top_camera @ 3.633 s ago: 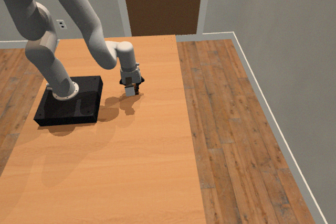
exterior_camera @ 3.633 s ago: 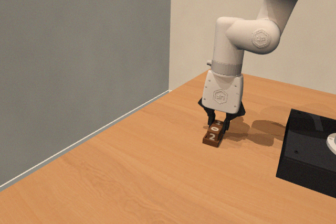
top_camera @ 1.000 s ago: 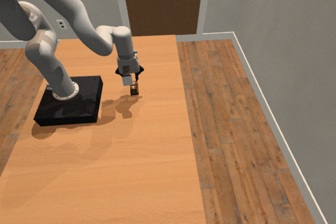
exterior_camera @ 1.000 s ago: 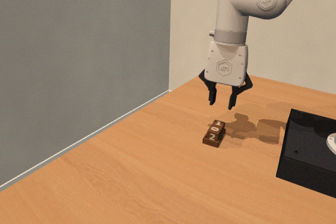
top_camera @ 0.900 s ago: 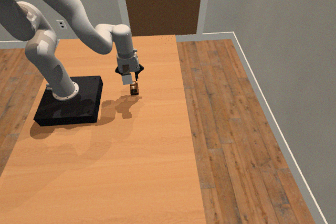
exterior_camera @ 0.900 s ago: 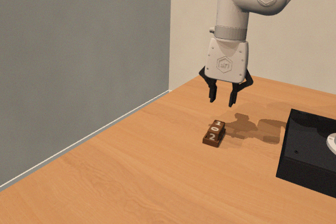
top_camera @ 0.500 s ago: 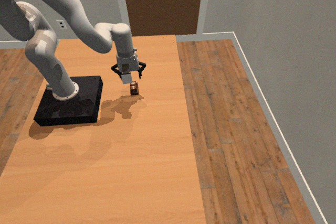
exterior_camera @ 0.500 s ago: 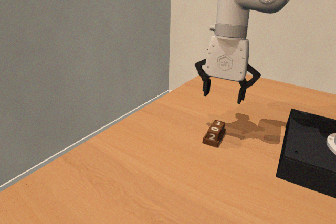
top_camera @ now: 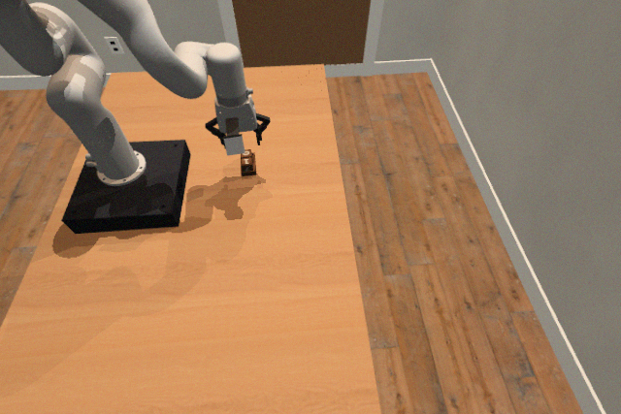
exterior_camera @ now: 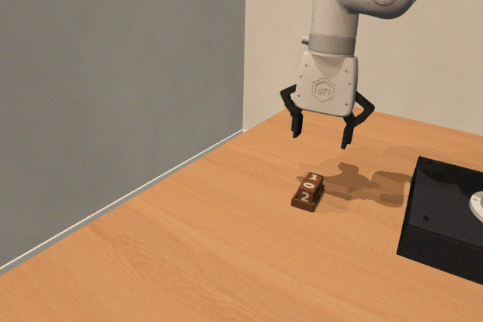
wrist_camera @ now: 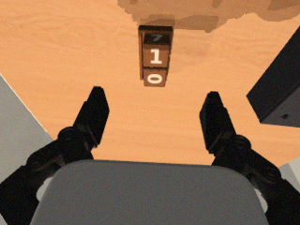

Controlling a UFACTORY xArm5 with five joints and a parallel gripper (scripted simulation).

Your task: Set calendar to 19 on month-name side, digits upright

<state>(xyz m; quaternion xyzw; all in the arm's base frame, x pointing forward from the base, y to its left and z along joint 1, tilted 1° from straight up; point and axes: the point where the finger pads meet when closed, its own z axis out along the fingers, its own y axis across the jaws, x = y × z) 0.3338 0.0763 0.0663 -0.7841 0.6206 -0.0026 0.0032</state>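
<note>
A small brown tray (top_camera: 248, 173) (exterior_camera: 303, 204) (wrist_camera: 142, 61) stands on the table. Two brown cubes sit in it, side by side. One cube (top_camera: 245, 152) (exterior_camera: 307, 188) (wrist_camera: 154, 77) shows 0 on top and 2 on its outer end face, seen in the exterior view. The other cube (top_camera: 246, 162) (exterior_camera: 314, 178) (wrist_camera: 156, 55) shows 1 on top and 7 on its outer end face, seen in the wrist view. The long sides' digits and the month's name cannot be read. My gripper (top_camera: 242, 143) (exterior_camera: 320, 142) (wrist_camera: 155, 100) is wide open and empty, above the tray and apart from it.
The black base plate (top_camera: 165, 183) (exterior_camera: 436, 228) (wrist_camera: 281, 89) of the arm stands on the same table (top_camera: 280, 289) (exterior_camera: 202, 248) (wrist_camera: 47, 42), to the left of the tray in the top view. The table's long edge is to the right of the tray there.
</note>
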